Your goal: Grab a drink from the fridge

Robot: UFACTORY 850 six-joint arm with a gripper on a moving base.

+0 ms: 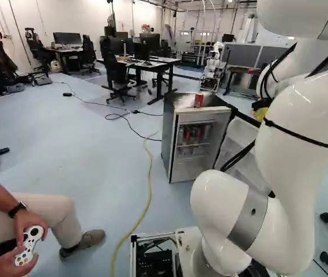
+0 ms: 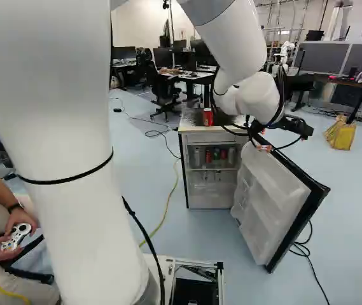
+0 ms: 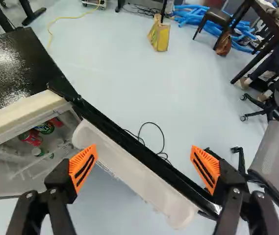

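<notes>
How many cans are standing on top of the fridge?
1: a red can near the front edge of the top of the fridge. No other seems hidden up there; more drinks are inside.

The fridge (image 2: pixel 196 138) stands with its door (image 2: pixel 263 210) open, drinks (image 2: pixel 216 155) on a shelf inside. A red can (image 2: pixel 207 117) stands on top. Farther right, a yellow bag (image 2: pixel 340 135) rests on the floor (image 2: pixel 352 203).
</notes>
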